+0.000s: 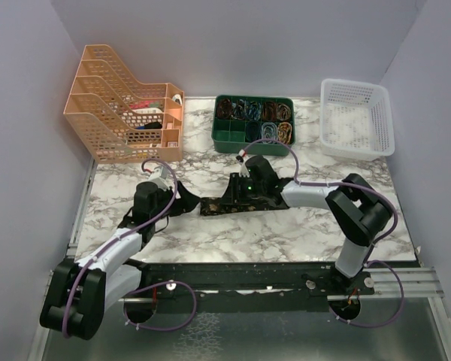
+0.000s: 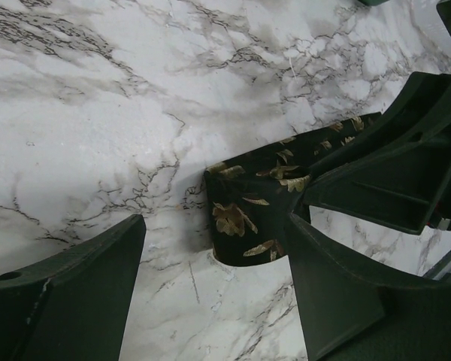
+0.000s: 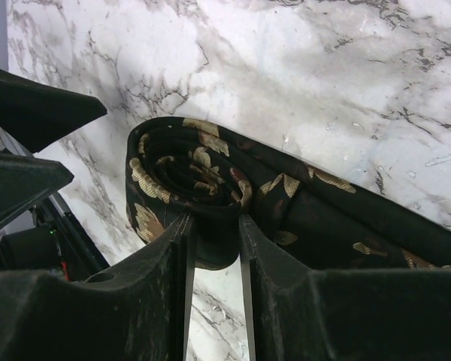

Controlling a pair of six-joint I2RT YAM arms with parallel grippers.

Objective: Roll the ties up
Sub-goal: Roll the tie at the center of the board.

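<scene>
A black tie with tan-gold leaf flecks lies mid-table, partly rolled. In the right wrist view its rolled end is a coil, the loose length running off to the right. My right gripper is shut on the edge of that coil. My left gripper is open and empty, its fingers astride bare marble just short of the tie's end. In the top view the left gripper sits left of the roll, the right gripper on it.
A green tray of rolled ties stands at the back centre. An orange file rack is at back left, a white basket at back right. Purple cables run along both arms.
</scene>
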